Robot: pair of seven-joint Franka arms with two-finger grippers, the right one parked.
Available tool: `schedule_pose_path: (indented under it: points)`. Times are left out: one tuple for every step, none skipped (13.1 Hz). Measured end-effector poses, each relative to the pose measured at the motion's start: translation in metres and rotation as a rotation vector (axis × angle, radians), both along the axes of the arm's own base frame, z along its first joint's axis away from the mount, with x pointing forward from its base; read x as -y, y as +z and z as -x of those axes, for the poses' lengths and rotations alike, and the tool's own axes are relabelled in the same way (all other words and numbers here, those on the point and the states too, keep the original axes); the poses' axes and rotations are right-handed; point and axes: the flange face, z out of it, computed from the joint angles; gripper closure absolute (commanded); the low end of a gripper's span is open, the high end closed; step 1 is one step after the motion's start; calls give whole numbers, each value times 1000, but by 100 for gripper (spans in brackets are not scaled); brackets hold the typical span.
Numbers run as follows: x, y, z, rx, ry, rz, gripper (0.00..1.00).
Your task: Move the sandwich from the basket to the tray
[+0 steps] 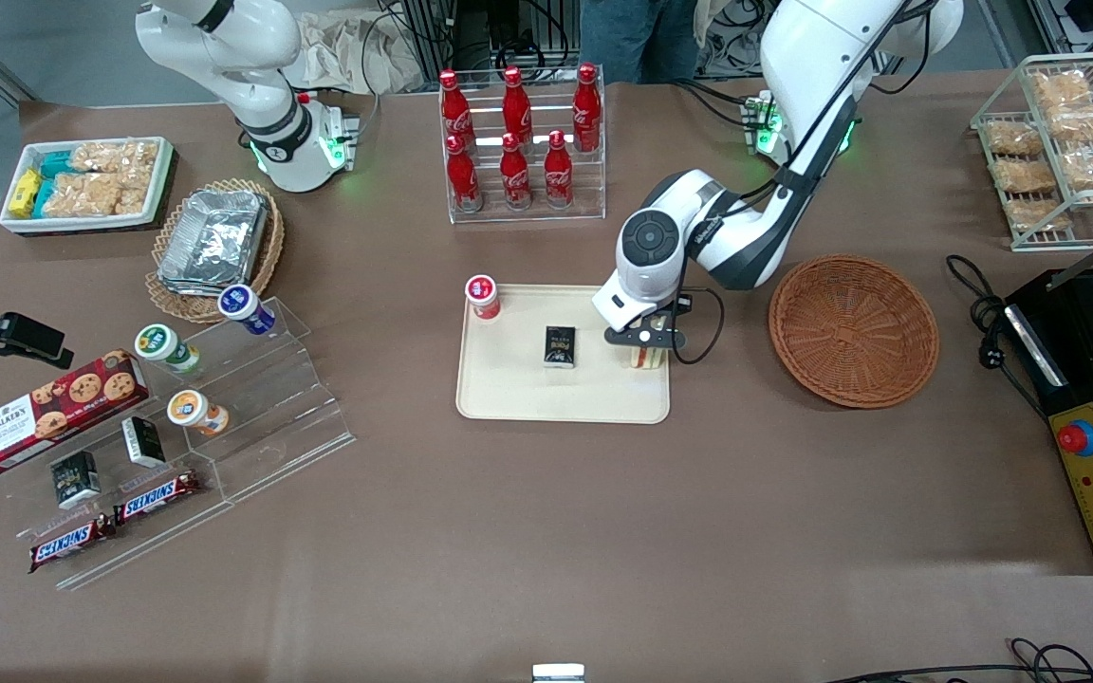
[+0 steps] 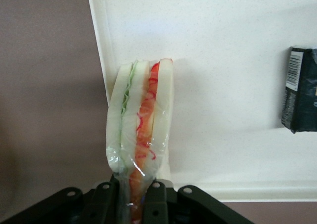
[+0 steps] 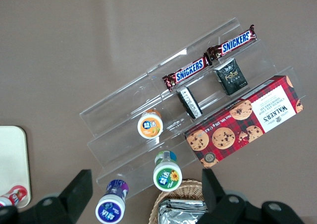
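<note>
Gripper (image 1: 646, 343) is over the tray (image 1: 509, 403), at the tray edge nearest the basket (image 1: 853, 330), clenched on the sandwich (image 1: 648, 358). In the wrist view the two fingers (image 2: 106, 196) pinch the plastic wrap at one end of the sandwich (image 2: 141, 120), and the rest of the wedge sticks out away from the gripper (image 2: 131, 204).

Sandwich orientation: held on edge, long axis running straight out from the fingers. The bread and filling layers lie parallel to that axis, green filling on one side, orange-red on the other. The free end points at the tray surface (image 2: 223, 60), right next to the tray rim. Cannot tell if the tip is touching the tray or just above it.

Relative to the tray:
- the basket sits on the table just beside it, toward the working arm's end, with nothing visible inside
- a small black box (image 1: 560, 345) lies on the tray near its middle, apart from the sandwich
- a red-capped cup (image 1: 482, 296) stands at the tray corner farther from the front camera, toward the parked arm's end
- a rack of red cola bottles (image 1: 520, 142) stands farther from the front camera than the tray
</note>
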Motion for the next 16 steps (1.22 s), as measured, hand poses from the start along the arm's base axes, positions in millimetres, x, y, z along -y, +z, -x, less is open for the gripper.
schedule_pose_path:
  points:
    - [0, -2, -1, 6, -8, -5, 1]
    - [0, -3, -3, 15, -22, -12, 0]
    - [0, -3, -4, 21, -28, -16, 0]
    - [1, -3, -5, 25, -28, -16, 0]
    - [3, -1, -7, 29, -27, -15, 0]
    - [4, 4, -11, 26, -24, -22, 0]
    - [7, 17, -16, 8, -17, -50, 0]
    - [12, 38, -24, -13, -2, -89, 0]
    - [16, 67, -35, -21, 18, -115, 0]
    - [18, 103, -51, -7, 44, -118, 0]
    - [14, 139, -68, 21, 76, -101, 0]
    - [7, 172, -83, 53, 107, -78, 0]
    - [-3, 200, -95, 76, 136, -65, 0]
    - [-16, 224, -105, 89, 164, -59, 0]
    - [-34, 245, -115, 80, 183, -52, 0]
    - [-62, 266, -127, 50, 178, -34, 0]
